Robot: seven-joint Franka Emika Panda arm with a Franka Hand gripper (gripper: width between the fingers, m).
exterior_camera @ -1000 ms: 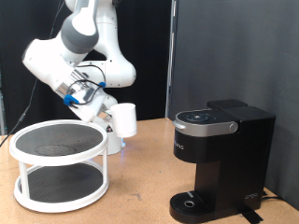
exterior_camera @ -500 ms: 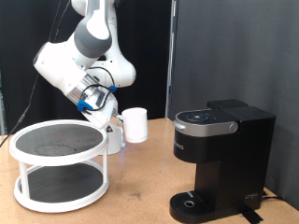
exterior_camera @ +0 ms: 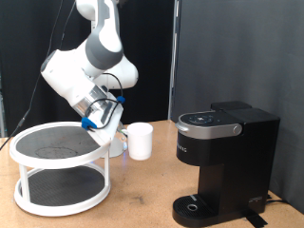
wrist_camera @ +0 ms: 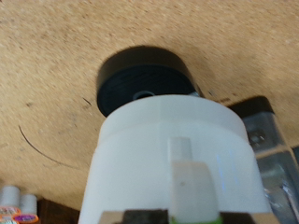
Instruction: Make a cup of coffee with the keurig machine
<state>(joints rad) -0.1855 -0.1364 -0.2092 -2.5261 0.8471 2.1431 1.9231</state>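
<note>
My gripper (exterior_camera: 123, 133) is shut on the cup (exterior_camera: 141, 140), a small plain white mug. It holds the cup upright in the air at the exterior view's middle, well above the table. The keurig machine (exterior_camera: 223, 157) stands to the exterior view's right with its lid down. Its round drip base (exterior_camera: 195, 204) has nothing on it. In the wrist view the cup (wrist_camera: 173, 154) fills the lower half, with its handle between my fingers. The black drip base (wrist_camera: 145, 82) lies beyond the cup, and the machine body (wrist_camera: 271, 140) shows at the edge.
A white two-tier round rack (exterior_camera: 59, 166) with dark mesh shelves stands at the exterior view's left, close under the arm. Small white items (wrist_camera: 14, 198) show at a corner of the wrist view. The wooden table (exterior_camera: 142, 199) has bare room between the rack and the machine.
The arm has carried the cup down and towards the exterior view's right, closer to the keurig machine. The cup stays in the gripper.
</note>
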